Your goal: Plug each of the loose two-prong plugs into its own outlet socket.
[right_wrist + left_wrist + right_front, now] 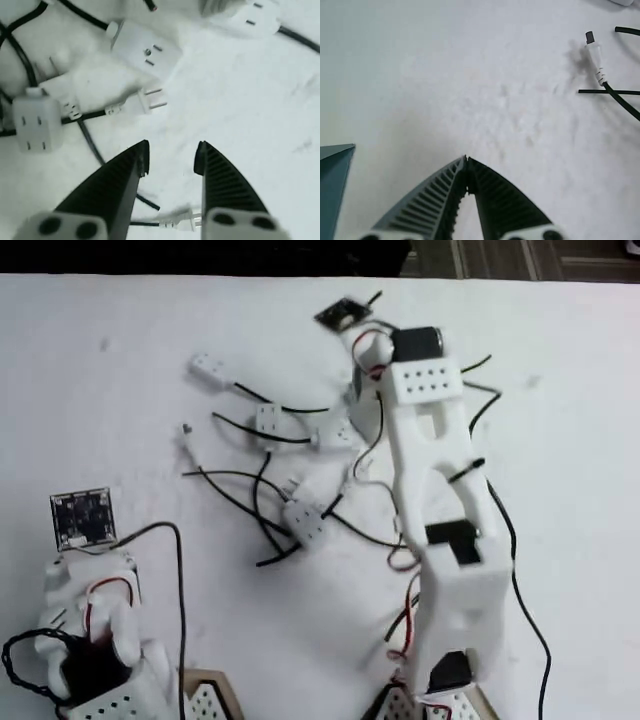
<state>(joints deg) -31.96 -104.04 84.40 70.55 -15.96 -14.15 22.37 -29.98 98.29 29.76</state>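
Black ribbed fingers of the right gripper are seen closest, held moderately apart with nothing between them. Just ahead of them a white plug is laid flat on the table with its two prongs free. Close beside it a socket block is found, its slots turned upward. In the high view these things are placed near the middle of the table, and the right arm is stretched over them from 5 o'clock toward 12 o'clock. The left arm is folded at 7 o'clock. The jaws of the left gripper are pressed together on nothing, and another plug is seen well ahead of it.

It is judged that the plug should be taken by its flat body, never by the prongs, and held level with the slots. The block is of light, smooth moulded plastic and may slide when pushed, so it should probably be steadied. The thin black cables look springy and may twist the plug. The table cover is matte and slightly uneven.
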